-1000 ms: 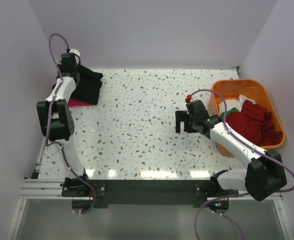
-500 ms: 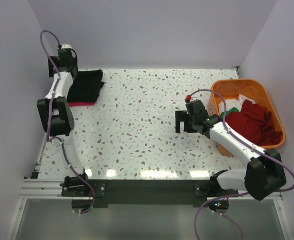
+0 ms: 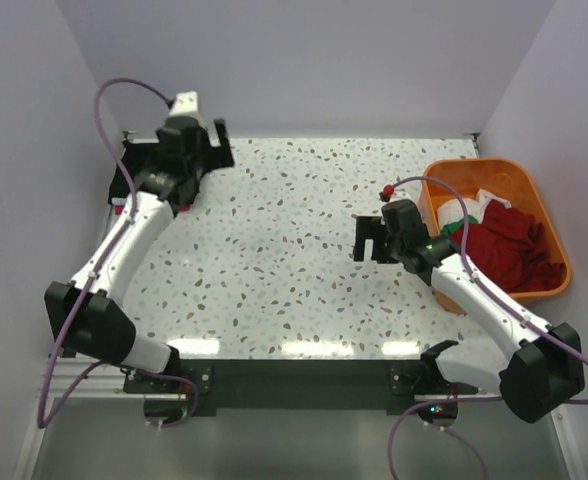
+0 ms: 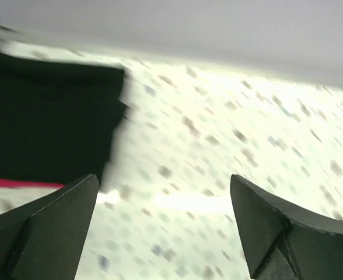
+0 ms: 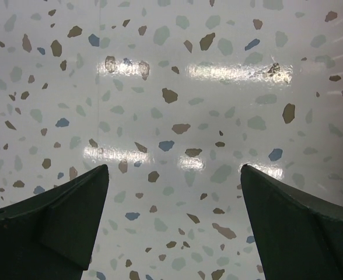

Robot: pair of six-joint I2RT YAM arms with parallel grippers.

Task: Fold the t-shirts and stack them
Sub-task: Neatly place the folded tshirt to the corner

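A folded black t-shirt (image 4: 49,122) lies at the table's back left corner on top of a bright pink-red t-shirt (image 4: 20,182), of which only a strip shows. My left gripper (image 4: 163,192) hangs open and empty just to the right of this pile; in the top view my left gripper (image 3: 206,152) and its arm cover most of the pile. A dark red t-shirt (image 3: 509,245), a green one (image 3: 464,226) and a white one (image 3: 489,200) lie crumpled in the orange tub (image 3: 479,165). My right gripper (image 3: 367,240) (image 5: 172,169) is open over bare table, left of the tub.
The speckled table (image 3: 274,230) is walled at the back and on both sides. The orange tub stands at the right edge, with my right forearm passing along its near left side. A purple cable loops above my left arm.
My left gripper has opened and let go of the black t-shirt, and its arm has swung right and up off the pile. The right arm has barely moved.
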